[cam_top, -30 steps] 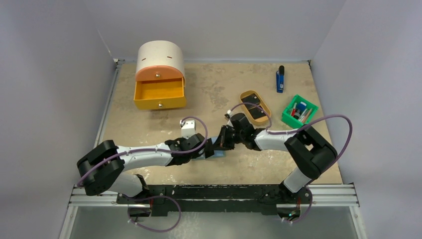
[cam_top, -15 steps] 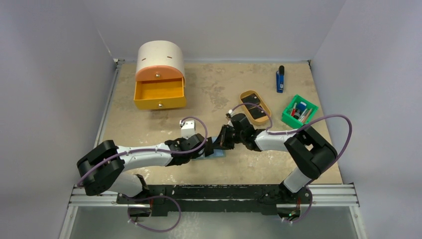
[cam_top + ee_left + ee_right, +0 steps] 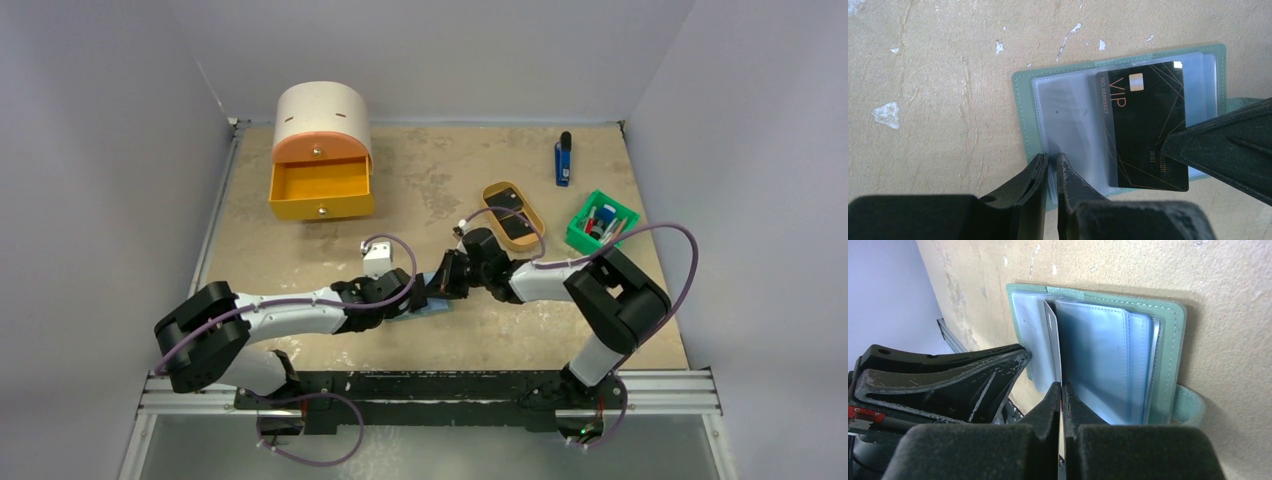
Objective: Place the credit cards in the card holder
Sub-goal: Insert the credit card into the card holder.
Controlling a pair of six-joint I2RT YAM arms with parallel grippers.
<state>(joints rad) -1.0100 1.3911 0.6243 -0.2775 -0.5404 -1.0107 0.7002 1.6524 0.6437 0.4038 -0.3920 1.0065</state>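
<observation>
While my left gripper (image 3: 1050,172) pinches the grey-green folding wallet (image 3: 1021,115), my right gripper (image 3: 1062,396) — clamping the black card (image 3: 1148,130) — should push level.

A: Right end effector (image 3: 1062,390), at 6 o'clock?
B: Pinched tight on a credit card (image 3: 1052,332), seen edge-on. The card's far end sits between the pale pockets of the open card holder (image 3: 1169,335).
A: And the holder?
B: Flat on the table (image 3: 1238,285), snap tab (image 3: 1191,407) at 4 o'clock. Left end effector (image 3: 1020,354) at 9 o'clock, beside the holder's edge.

One card holder (image 3: 1021,116), one VIP card (image 3: 1148,135)
</observation>
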